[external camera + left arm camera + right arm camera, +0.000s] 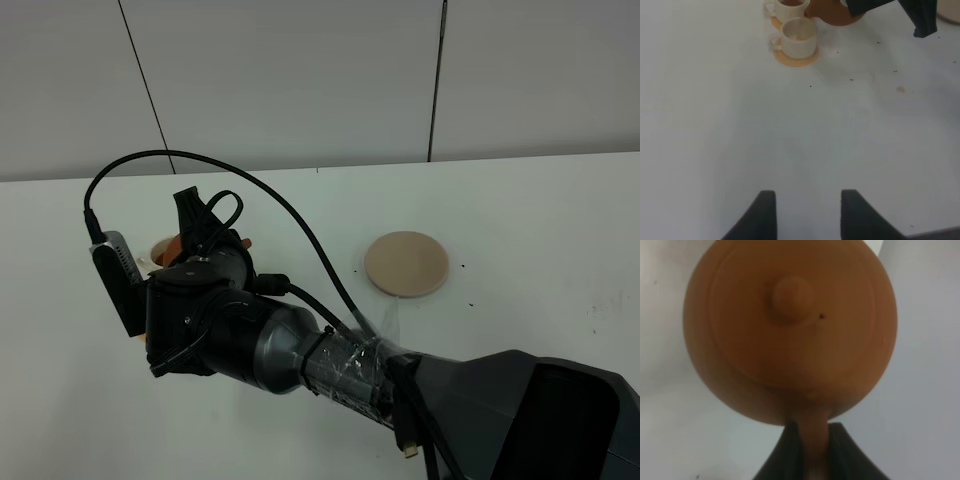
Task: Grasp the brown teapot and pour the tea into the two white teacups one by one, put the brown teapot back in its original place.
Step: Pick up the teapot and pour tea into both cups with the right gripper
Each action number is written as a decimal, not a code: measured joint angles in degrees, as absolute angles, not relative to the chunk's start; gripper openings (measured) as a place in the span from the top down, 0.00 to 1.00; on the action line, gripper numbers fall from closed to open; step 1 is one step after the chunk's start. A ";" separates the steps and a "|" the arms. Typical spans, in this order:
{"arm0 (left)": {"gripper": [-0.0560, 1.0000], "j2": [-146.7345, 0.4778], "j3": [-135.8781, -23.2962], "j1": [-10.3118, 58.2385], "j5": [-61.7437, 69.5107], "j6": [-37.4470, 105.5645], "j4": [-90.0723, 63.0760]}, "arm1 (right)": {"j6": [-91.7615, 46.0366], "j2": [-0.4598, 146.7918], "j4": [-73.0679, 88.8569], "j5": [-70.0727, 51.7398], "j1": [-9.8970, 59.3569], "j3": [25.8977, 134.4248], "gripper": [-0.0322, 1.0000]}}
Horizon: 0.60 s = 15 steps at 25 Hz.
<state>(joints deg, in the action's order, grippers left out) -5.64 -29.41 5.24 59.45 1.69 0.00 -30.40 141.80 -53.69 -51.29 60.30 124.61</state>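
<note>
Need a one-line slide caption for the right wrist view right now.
Right gripper clamps the brown teapot by its handle, seen from above the knobbed lid.

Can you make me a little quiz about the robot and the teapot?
1. True or false: the teapot sits on the tan coaster.
2. Which gripper holds the teapot by its handle? A) left B) right
3. Fill in: each white cup stands on an orange ______.

Key: 1. false, the coaster is bare. 2. B, the right gripper is shut on the handle, while the left gripper is open above bare table. 3. saucer.
</note>
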 joint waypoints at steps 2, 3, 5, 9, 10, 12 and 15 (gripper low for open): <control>0.59 -5.64 -29.41 5.24 59.45 1.69 0.00 | -30.54 141.80 -53.92 -50.76 60.36 124.61 0.88; 0.59 -5.64 -29.41 5.24 59.45 1.69 0.00 | -30.87 141.80 -53.98 -50.59 60.36 124.61 0.88; 0.59 -5.64 -29.41 5.24 59.45 1.69 0.00 | -31.50 141.80 -54.20 -50.41 60.36 124.61 0.88; 0.59 -5.64 -29.41 5.24 59.45 1.69 0.00 | -31.60 141.80 -55.09 -50.31 60.36 124.61 0.88; 0.59 -5.64 -29.41 5.24 59.45 1.69 0.00 | -31.60 141.80 -55.48 -50.24 60.36 124.61 0.88; 0.59 -5.64 -29.41 5.24 59.45 1.69 0.00 | -31.87 141.80 -56.18 -50.13 60.36 124.61 0.88; 0.59 -5.64 -29.41 5.24 59.45 1.69 0.00 | -31.92 141.80 -56.82 -50.00 60.36 124.61 0.88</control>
<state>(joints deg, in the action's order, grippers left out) -5.64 -29.41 5.24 59.45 1.69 0.00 -31.92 141.80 -56.82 -50.00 60.36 124.61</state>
